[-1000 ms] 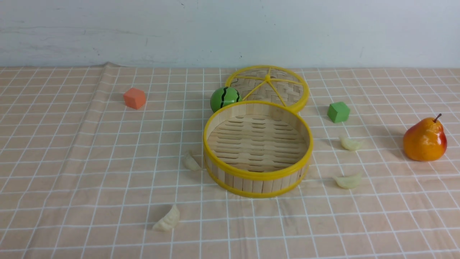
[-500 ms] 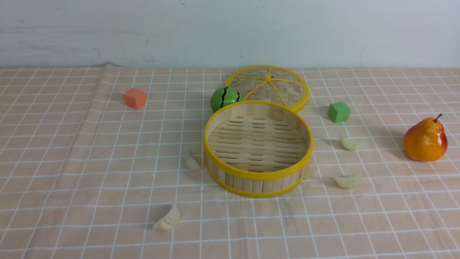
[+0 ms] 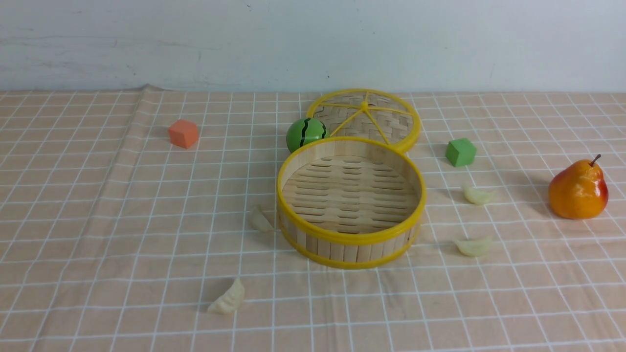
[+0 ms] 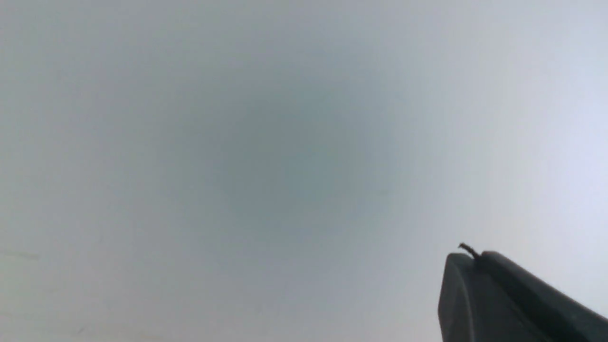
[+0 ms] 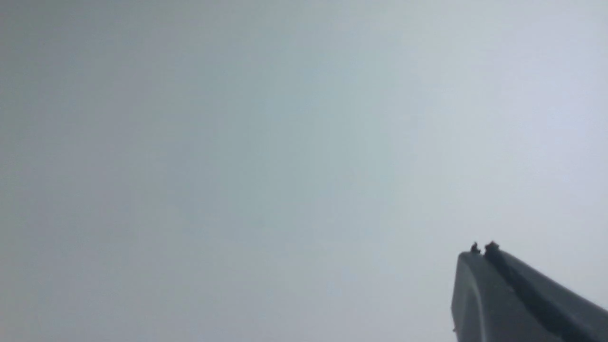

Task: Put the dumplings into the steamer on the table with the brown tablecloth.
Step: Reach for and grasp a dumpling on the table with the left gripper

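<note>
The steamer [image 3: 351,238], a round bamboo tray with yellow rims, stands empty in the middle of the table's brown grid tablecloth [image 3: 122,220]. Several dumplings lie on the cloth around it: one [image 3: 260,219] against its left wall, one [image 3: 228,298] nearer the front left, and two to its right [image 3: 478,195] [image 3: 472,247]. Neither gripper shows in the front view. In the wrist views the left gripper [image 4: 475,256] and the right gripper [image 5: 479,251] each show dark fingers pressed together, holding nothing, in front of a blank pale wall.
The flat woven lid [image 3: 364,115] lies behind the steamer, with a green watermelon ball [image 3: 306,133] beside it. An orange cube [image 3: 183,133] sits far left, a green cube [image 3: 460,152] right of the lid, and a pear [image 3: 578,190] at the far right.
</note>
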You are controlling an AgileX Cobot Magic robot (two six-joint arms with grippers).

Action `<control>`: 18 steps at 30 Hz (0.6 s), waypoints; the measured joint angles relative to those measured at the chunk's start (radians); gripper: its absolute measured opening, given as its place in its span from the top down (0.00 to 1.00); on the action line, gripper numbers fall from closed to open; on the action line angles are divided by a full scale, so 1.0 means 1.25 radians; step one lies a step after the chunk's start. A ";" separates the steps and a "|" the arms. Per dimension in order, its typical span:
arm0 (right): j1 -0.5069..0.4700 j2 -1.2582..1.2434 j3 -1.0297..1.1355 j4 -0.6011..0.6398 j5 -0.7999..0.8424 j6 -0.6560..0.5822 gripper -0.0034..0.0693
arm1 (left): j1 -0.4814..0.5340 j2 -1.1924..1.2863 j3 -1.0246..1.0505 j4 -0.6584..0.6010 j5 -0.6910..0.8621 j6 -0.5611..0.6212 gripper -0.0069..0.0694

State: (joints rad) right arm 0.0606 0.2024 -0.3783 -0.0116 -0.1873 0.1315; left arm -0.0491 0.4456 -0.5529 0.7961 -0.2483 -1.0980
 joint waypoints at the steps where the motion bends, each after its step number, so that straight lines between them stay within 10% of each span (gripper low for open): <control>1: 0.000 0.006 -0.001 -0.002 0.025 -0.013 0.97 | 0.000 0.009 0.000 0.014 0.003 -0.002 0.93; 10: 0.068 0.324 0.002 0.059 0.511 -0.060 0.95 | -0.016 0.384 -0.003 0.124 0.287 -0.228 0.93; 18: 0.145 0.456 -0.047 0.104 0.545 -0.078 0.95 | -0.161 0.570 -0.087 -0.086 0.545 -0.039 0.93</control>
State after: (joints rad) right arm 0.2416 0.7718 -0.4376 0.1179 0.4933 0.0338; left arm -0.2503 1.1576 -0.6620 0.6887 0.4330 -1.1471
